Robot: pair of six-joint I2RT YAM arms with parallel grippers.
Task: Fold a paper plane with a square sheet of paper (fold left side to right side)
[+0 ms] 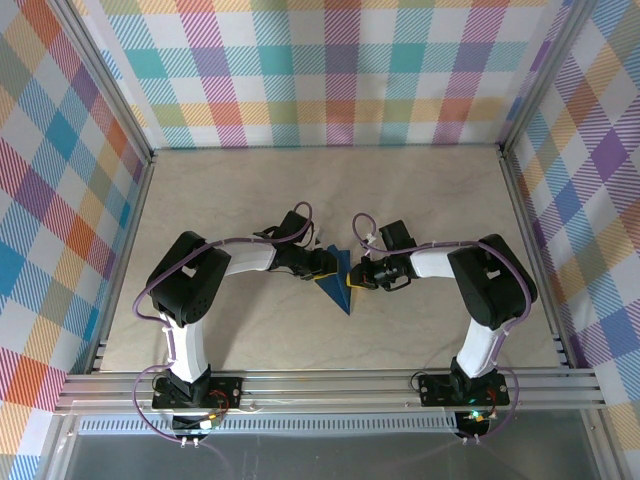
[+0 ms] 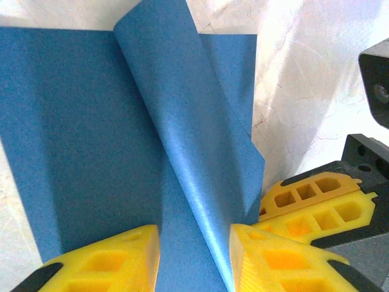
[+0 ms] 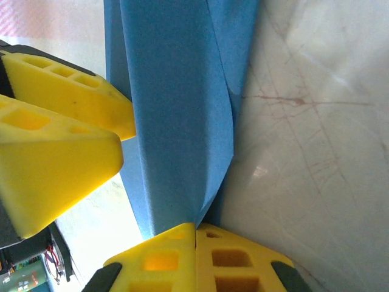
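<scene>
Nearest me, past the metal rail (image 1: 330,385) where both arms are bolted, the arms bend inward and their claws meet over the middle of the desk (image 1: 420,200). The dark-blue sheet of paper (image 1: 338,292) lies there between them, creased into a pointed shape with its tip towards my side. Through the left wrist camera I see the left claw (image 2: 194,243) spread, its yellow fingers (image 2: 115,264) one on either side of a flap that rises off the flat part of the sheet and leans over towards the other claw. Through the right wrist camera the right claw (image 3: 196,240) is pressed together. The raised fold runs straight down into the seam between its fingertips, so it looks to be pinching the paper's edge. Beyond the claws the desk is pale beige with a marbled pattern, and past it stand the plaid walls (image 1: 330,70).
</scene>
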